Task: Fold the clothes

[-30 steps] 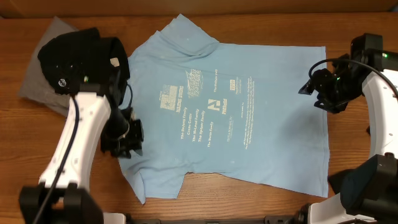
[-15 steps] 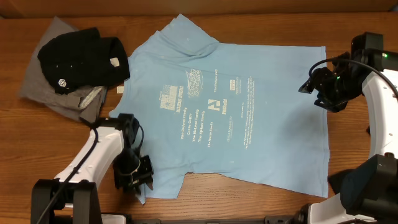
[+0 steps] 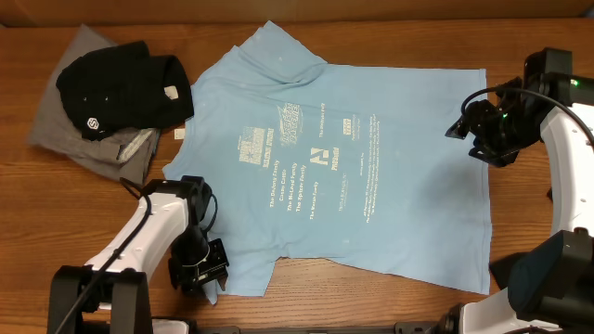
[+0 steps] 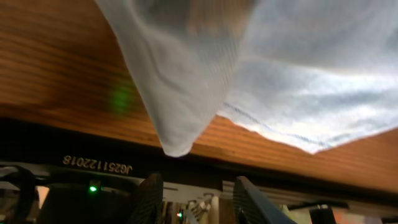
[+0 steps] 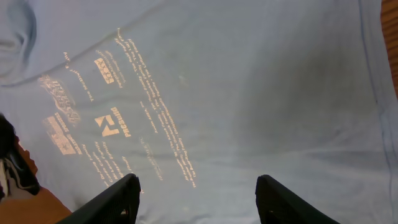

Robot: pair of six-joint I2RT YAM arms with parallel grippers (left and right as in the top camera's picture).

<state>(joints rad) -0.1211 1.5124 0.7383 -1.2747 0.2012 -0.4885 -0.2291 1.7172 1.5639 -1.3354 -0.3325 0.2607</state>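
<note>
Light blue tee [image 3: 343, 158]: spread flat, print up, filling the centre of the overhead frame. Collar toward the left, hem toward the right. It has not shifted over the last second, and no fold has been started.

Lower-left sleeve: the left gripper [image 3: 206, 276] now sits at its tip, low in the lower left of the frame. A second ago that arm reached up toward the black tee [image 3: 121, 88] in the upper left, with its gripper at the blue tee's left edge. It then swung down, and in the last half second it only edged a little lower. I read this as lining up for a sleeve grab, so the first fold is about to begin.

Left wrist view: the sleeve corner [image 4: 180, 93] hangs in a point at upper centre. The left gripper [image 4: 196, 199] is at the bottom edge, fingers [image 4: 149, 199] apart with nothing between them. Cloth and fingers are near but not touching.

Right side: the right gripper [image 3: 461, 128] is over the hem edge at mid right, where it was a second ago. In the wrist view it [image 5: 199, 202] is spread wide and empty, with printed cloth [image 5: 217, 93] below it. I cannot tell whether it touches the cloth.

Further out: the black tee lies on a grey tee [image 3: 70, 139], upper left, just beside the blue collar. Wooden table [image 3: 390, 306] underneath.
</note>
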